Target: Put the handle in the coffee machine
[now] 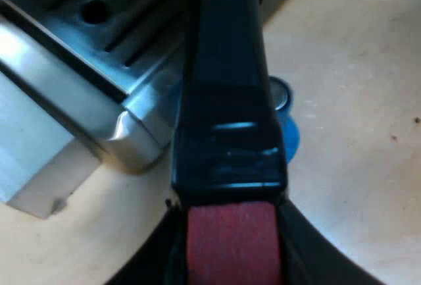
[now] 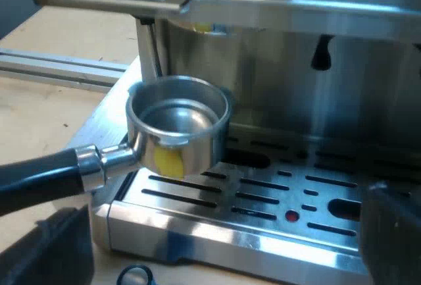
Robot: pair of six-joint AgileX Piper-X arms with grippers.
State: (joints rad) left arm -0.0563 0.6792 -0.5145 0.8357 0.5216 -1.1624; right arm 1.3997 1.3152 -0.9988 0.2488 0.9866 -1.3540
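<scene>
Right wrist view, entry one: espresso machine (image 2: pixel 296 87), steel front, with the brew head tucked under the upper ledge and partly hidden from me. Risk: a hard locking twist could shove the whole body along the bench if nothing braces it.

Entry two: bench (image 1: pixel 355 101), pale wood, carrying the machine.

Entry three: drip tray (image 2: pixel 263 199), slotted steel, directly beneath the holder. Risk: a slipped holder would land here.

Entry four: holder (image 2: pixel 177 127), a metal basket, mouth up and roughly level. It hangs over the tray's corner and below the head, not yet seated. Risk, as I judge it: if raised off-centre, its rim strikes the head's edge, and lugs out of line with the slots would jam rather than turn.

Entry five: handle (image 1: pixel 227 101), dark, ending in a red end (image 1: pixel 230 232). My left claw (image 1: pixel 230 259) is clamped on it at that red end, far from the heavy basket. Risk: the long lever may let the basket droop or roll in the grip.

Entry six: right claw (image 2: pixel 217 252), fingers wide apart with nothing between them, near the tray's front edge. Risk: it could bump the tray.

Entry seven: tamper (image 1: pixel 288 133), blue, on the bench under the handle. Risk: a lowered handle knocks it.
</scene>
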